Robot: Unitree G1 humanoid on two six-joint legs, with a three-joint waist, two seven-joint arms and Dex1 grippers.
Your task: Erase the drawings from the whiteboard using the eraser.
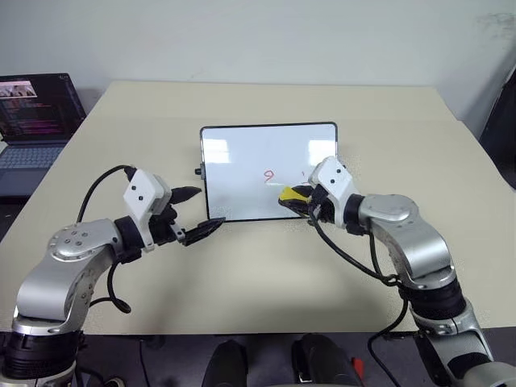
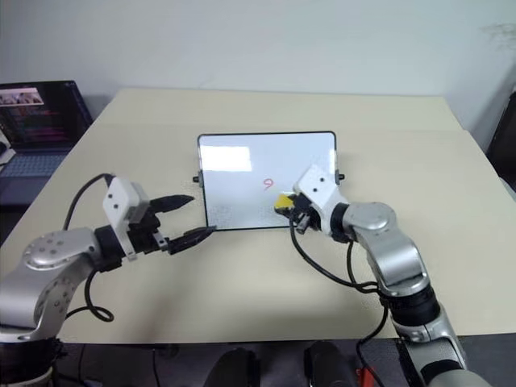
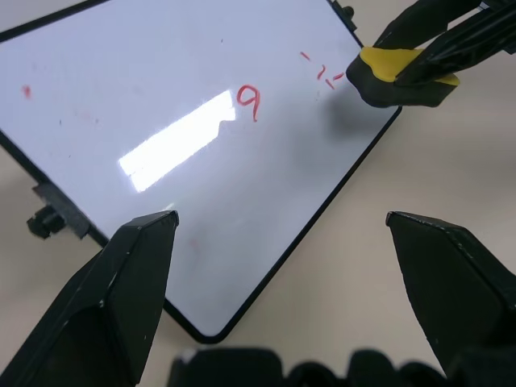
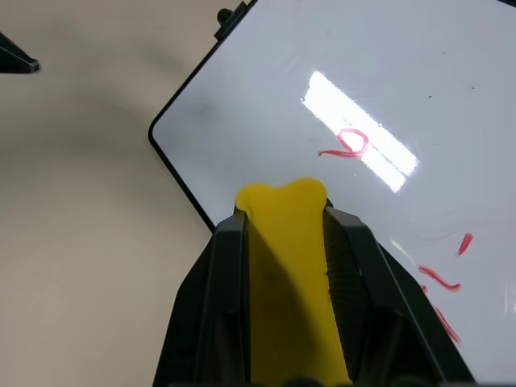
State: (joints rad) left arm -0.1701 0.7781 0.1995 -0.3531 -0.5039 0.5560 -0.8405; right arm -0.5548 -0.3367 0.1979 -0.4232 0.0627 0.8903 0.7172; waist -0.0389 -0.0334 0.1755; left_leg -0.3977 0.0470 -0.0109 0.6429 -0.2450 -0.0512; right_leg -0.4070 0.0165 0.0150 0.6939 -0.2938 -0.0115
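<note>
The right gripper (image 1: 300, 199) is pinching the small yellow rectangular eraser with the dark foam underside (image 1: 292, 194), hovering at the lower right part of the glossy white, black-framed whiteboard (image 1: 242, 161). The red marker drawings (image 1: 269, 175) are lying just up and left of the eraser, with fainter red strokes (image 3: 322, 72) beside it; the eraser's long axis is pointing toward them. The left gripper (image 1: 200, 214), spread wide, is waiting at the board's lower left corner, farther away, above the matte beige surface (image 1: 266, 274).
</note>
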